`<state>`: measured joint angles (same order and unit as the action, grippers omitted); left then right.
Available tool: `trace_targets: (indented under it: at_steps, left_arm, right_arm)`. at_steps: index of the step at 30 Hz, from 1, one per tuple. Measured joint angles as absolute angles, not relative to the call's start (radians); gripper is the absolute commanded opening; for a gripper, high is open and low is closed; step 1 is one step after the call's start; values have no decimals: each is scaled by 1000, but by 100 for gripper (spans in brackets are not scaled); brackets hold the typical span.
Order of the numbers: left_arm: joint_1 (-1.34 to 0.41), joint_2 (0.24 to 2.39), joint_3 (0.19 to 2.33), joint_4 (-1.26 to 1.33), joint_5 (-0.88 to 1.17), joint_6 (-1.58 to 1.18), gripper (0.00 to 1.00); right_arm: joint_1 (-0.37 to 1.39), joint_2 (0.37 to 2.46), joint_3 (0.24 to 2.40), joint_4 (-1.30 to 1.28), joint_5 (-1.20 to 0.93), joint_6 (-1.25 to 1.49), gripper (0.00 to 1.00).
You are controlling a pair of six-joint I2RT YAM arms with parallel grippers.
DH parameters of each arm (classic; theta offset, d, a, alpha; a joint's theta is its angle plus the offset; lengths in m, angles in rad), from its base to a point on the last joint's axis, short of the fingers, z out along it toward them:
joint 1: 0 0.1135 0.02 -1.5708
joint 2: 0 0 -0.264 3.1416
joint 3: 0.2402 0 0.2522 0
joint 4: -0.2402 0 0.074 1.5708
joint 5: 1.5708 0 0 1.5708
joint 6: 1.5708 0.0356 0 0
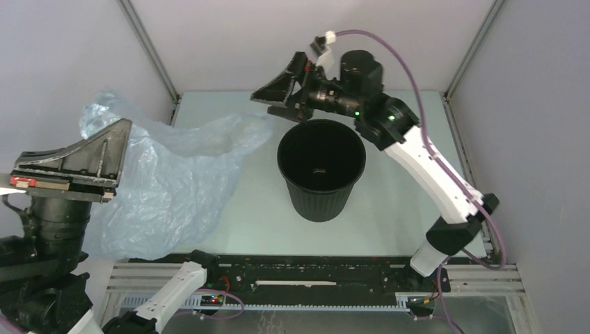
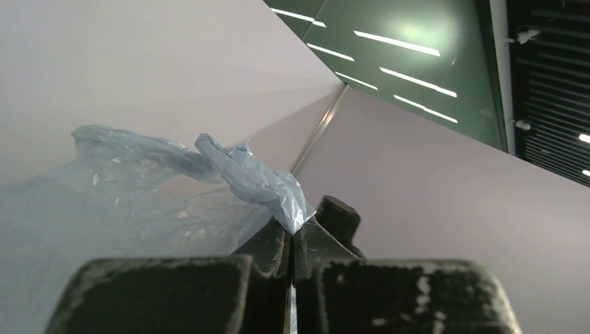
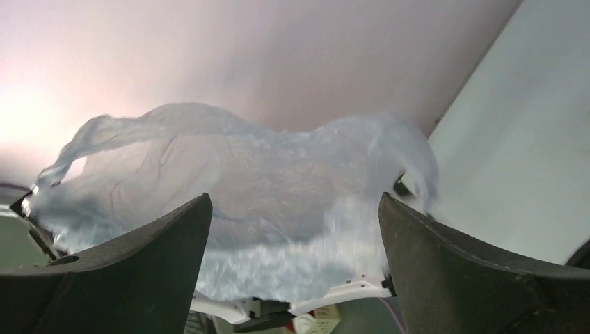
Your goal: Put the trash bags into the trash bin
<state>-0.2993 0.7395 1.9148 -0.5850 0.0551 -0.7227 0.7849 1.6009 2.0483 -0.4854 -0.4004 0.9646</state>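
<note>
The left pincer (image 2: pixel 292 240) is clamping a twisted corner of the bag (image 1: pixel 167 188) up high, the film hanging below it and spreading toward the bin (image 1: pixel 321 203), which is standing well to its right. Past the bin, the right pincer (image 1: pixel 278 97) is gaping wide, holding nothing, with the bag's far edge lying just ahead of it. Ideally the left should be carrying the film over the bin's mouth while the right is bunching the loose edge, so nothing is draping outside.
</note>
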Motion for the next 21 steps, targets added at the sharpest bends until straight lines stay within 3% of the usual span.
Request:
trace_targets:
  at_steps: [8, 14, 21]
  left_arm:
    - [-299, 718, 1751, -488, 129, -799, 0]
    - [-299, 717, 1740, -478, 134, -803, 0]
    - [-299, 722, 1749, -481, 135, -785, 0]
  right_arm:
    - [813, 1719, 2049, -625, -344, 1071, 98]
    - [756, 1631, 1959, -736, -332, 981, 100]
    - [636, 1391, 1821, -738, -315, 953, 100]
